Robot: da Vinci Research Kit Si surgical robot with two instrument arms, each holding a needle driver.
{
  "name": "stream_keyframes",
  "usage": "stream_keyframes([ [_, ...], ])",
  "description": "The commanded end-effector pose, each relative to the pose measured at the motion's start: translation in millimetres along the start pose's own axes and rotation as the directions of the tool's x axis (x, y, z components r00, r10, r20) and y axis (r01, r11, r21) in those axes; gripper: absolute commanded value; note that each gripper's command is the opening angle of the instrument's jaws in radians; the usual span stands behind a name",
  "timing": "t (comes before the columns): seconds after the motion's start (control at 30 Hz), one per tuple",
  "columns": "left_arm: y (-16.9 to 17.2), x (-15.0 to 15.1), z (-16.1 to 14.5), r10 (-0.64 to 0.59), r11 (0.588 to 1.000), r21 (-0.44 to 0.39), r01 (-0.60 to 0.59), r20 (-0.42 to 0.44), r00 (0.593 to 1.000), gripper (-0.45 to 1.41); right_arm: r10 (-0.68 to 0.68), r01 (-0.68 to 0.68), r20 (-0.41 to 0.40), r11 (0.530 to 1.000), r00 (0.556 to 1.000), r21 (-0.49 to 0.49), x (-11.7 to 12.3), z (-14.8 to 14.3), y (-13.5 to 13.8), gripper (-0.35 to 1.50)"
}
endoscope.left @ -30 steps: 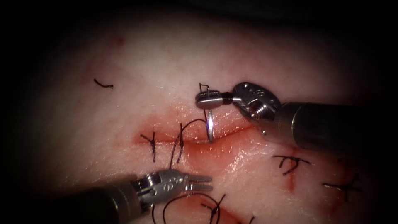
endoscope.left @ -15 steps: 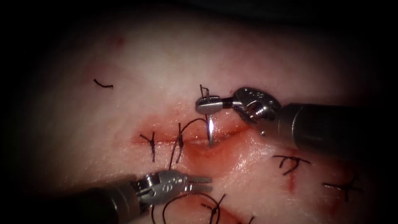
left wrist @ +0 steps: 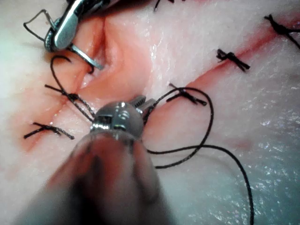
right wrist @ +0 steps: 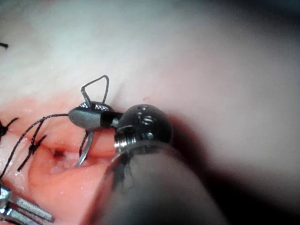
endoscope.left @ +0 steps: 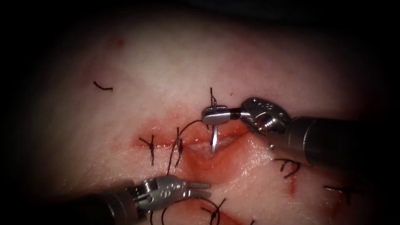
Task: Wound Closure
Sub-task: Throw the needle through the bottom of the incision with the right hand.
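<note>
Right tool (endoscope.left: 215, 116): we see its jaws clamped on the needle near the thread end of the curve; the tool comes in from the right and sits just over the far edge of the cut. We see the same grip in the right wrist view (right wrist: 89, 117) and from the left wrist camera (left wrist: 63, 30).
Needle (endoscope.left: 213, 139): we note it hangs downward from the right tool, point in the open cut; over the last second the right tool has moved down and a little right, and the point has gone lower into the gap. Also seen at (right wrist: 83, 152) and (left wrist: 86, 56). We cannot tell whether the point has pierced the tissue.
Left tool (endoscope.left: 199, 188): we read its jaws as slightly parted and holding nothing; it lies near side of the cut, pointing right, and has drifted a little nearer since a second ago. Own view (left wrist: 143, 102).
Thread (endoscope.left: 188, 125): we see it run from the needle's end leftward in an arc, then down past the left tool, looping on the near tissue (left wrist: 206, 126).
Cut (endoscope.left: 208, 156): we see it gaping wider than a second ago, with red fluid (endoscope.left: 200, 164) along its near lip.
Stitches (endoscope.left: 151, 146): we count two tied ones across the cut left of the needle.
Tissue (endoscope.left: 166, 66): pale; a cut end (endoscope.left: 103, 86) of thread lies far left.
</note>
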Motion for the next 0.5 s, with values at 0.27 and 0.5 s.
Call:
stream_keyframes([
  [0.27, -0.3, -0.1, 0.7, 0.003, 1.000, -0.005, -0.003, 0.009, 1.000, -0.15, 0.016, -0.016, -0.001, 1.000, 1.000, 0.021, -0.7, 1.7, -0.8, -0.35],
  [0.5, -0.4, -0.1, 0.7, 0.003, 1.000, -0.005, -0.003, 0.008, 1.000, -0.15, 0.063, -0.064, 0.011, 0.997, 0.998, 0.036, -1.5, 2.5, -1.1, -0.35],
])
